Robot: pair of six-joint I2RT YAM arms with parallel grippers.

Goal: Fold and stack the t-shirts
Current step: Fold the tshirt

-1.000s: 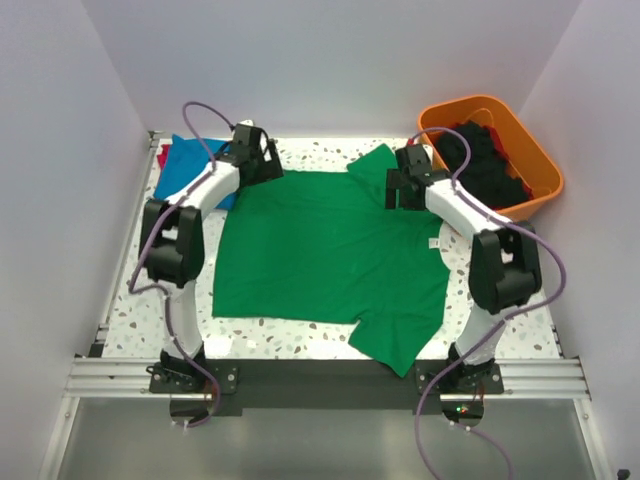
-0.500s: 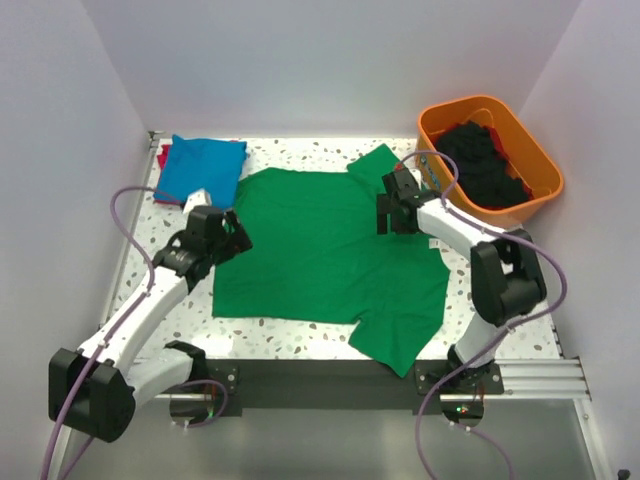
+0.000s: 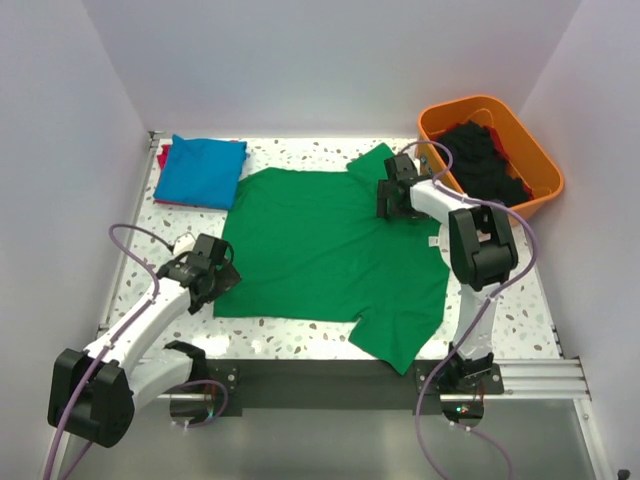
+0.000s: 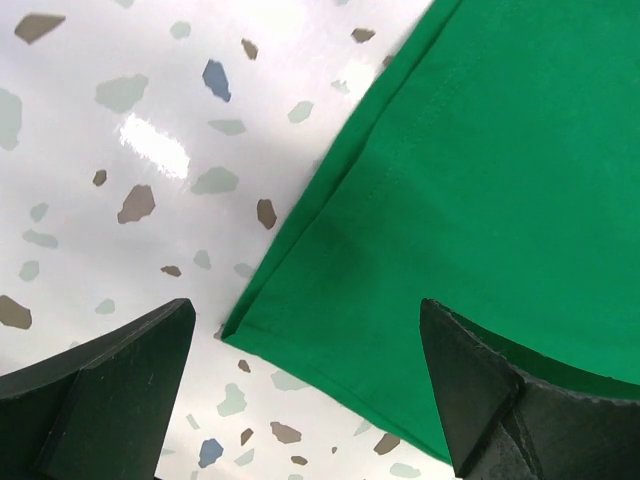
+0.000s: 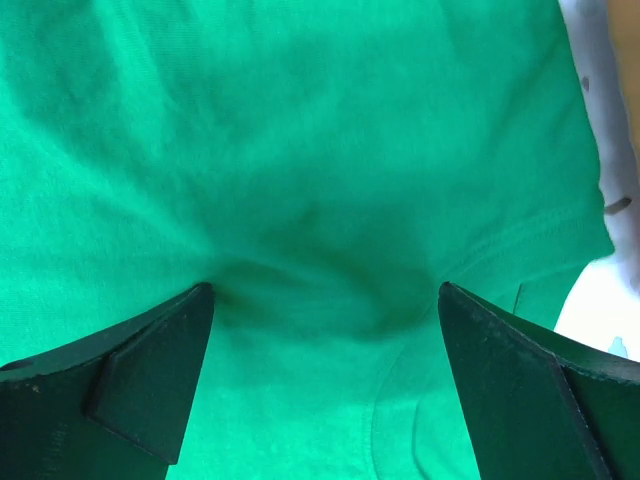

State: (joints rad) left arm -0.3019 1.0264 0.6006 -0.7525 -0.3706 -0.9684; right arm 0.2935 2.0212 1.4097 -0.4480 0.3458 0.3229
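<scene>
- The green t-shirt [image 3: 330, 250] lies spread flat across the middle of the speckled table [image 3: 300, 155]. Its hem is to the left, its collar to the right, one sleeve points to the far side and the other to the near edge.
- The left arm is slung low. Its elbow swings out past the table's near left corner and its forearm reaches diagonally in towards the shirt's near hem corner.
- The left gripper [image 4: 305, 335] hovers over that corner with its jaws wide apart. They hold nothing, and the cloth corner shows between them.
- The right arm stands up from its base, bends at the elbow and stretches back and left to the shirt by the far sleeve.
- The right gripper [image 5: 325, 300] points down at the green cloth with its jaws spread wide, straddling a slight pucker. I cannot tell whether the tips touch.
- A folded blue t-shirt [image 3: 202, 170] sits at the far left corner on a red one [image 3: 162, 157].
- Black t-shirts [image 3: 480, 160] are heaped in the orange tub [image 3: 530, 150] at far right.
</scene>
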